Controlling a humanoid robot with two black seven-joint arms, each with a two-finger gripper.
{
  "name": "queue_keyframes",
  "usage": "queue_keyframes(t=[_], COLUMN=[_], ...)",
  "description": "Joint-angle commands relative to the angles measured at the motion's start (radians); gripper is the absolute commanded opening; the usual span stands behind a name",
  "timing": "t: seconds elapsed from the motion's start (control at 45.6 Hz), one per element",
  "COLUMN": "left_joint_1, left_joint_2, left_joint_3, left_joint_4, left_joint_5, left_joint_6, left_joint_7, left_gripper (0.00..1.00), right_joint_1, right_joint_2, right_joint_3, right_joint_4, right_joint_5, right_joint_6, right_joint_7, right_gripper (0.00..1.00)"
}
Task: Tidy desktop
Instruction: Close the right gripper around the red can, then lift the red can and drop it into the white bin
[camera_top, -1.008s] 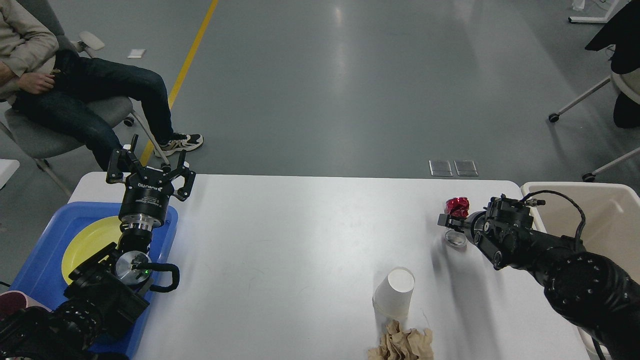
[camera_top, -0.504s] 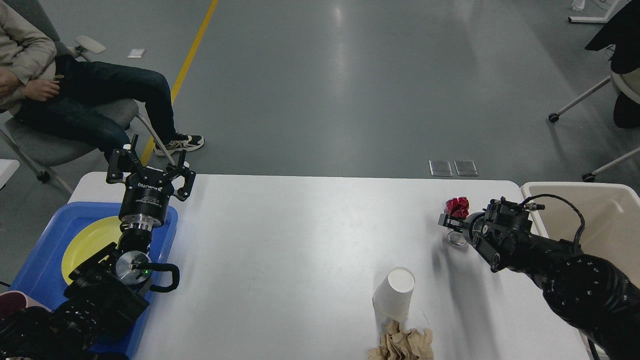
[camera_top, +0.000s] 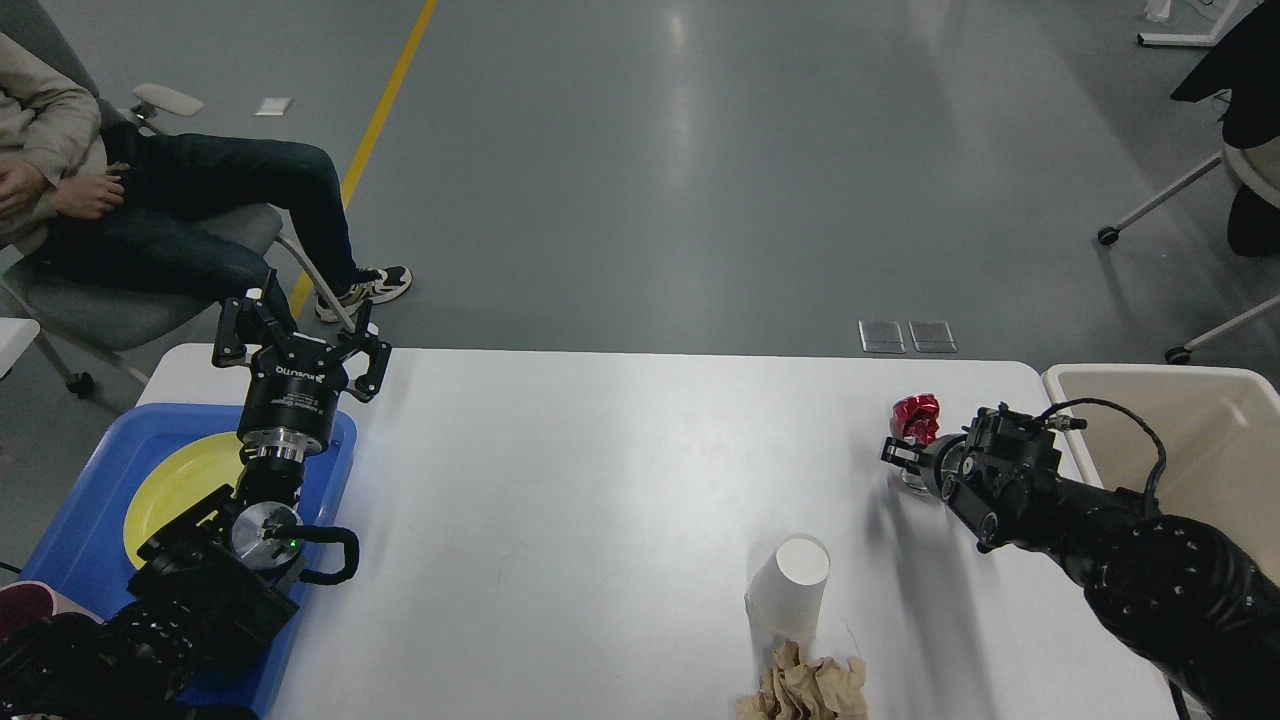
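White upside-down lettering, unreadable, marks the left gripper (camera_top: 300, 330) body.

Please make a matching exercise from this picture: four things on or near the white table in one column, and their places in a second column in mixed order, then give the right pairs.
Things:
1. yellow plate
2. white paper cup
3. red crumpled can
4. brown crumpled paper

Places:
A. at the near edge of the desktop, just in front of the cup
B. inside the blue tray
C. close to the right pincer, near the beige bin
D. standing upside down, right of the desktop's middle

Pairs: 1-B, 2-D, 3-C, 4-A
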Motion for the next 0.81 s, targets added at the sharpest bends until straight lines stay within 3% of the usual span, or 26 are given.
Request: queue_keyframes(t=[0.0,0.175,0.329,0.438,0.526,0.592,0.657,0.789], left_joint_1=[0.0,0.0,0.0,0.0,0.0,0.0,0.0,0.0], left_joint_2=[0.0,0.0,0.0,0.0,0.0,0.0,0.0,0.0], left_joint_3=[0.0,0.0,0.0,0.0,0.0,0.0,0.0,0.0], left_joint_4=[0.0,0.0,0.0,0.0,0.0,0.0,0.0,0.0], left_joint_5=[0.0,0.0,0.0,0.0,0.0,0.0,0.0,0.0], left_joint_6=[0.0,0.0,0.0,0.0,0.0,0.0,0.0,0.0], left_joint_7=[0.0,0.0,0.0,0.0,0.0,0.0,0.0,0.0], left_gripper=[0.97,0.97,0.97,0.97,0.97,0.97,0.97,0.97], right_joint_1=[0.001,0.007,0.048,0.11,0.18,0.248,0.335,0.464], right_joint_2=[-0.002,-0.007,-0.008,-0.054,-0.13,-0.194,-0.295,-0.432], right_joint_3=[0.0,0.0,0.017,0.077,0.127,0.166,0.199,0.21], right_joint_4=[0.002,0.008,0.017,0.02,0.063,0.135,0.245,0.409], right_joint_5=[0.0,0.0,0.006,0.006,0.006,0.006,0.006,0.006], right_joint_6=[0.005,0.013,0.046,0.175,0.316,0.419,0.497,0.519], right_joint_7=[0.0,0.0,0.0,-0.002,-0.002,-0.005,-0.006,-0.006], right_gripper=[0.49,0.38,0.38,0.36,0.2,0.01,0.0,0.0])
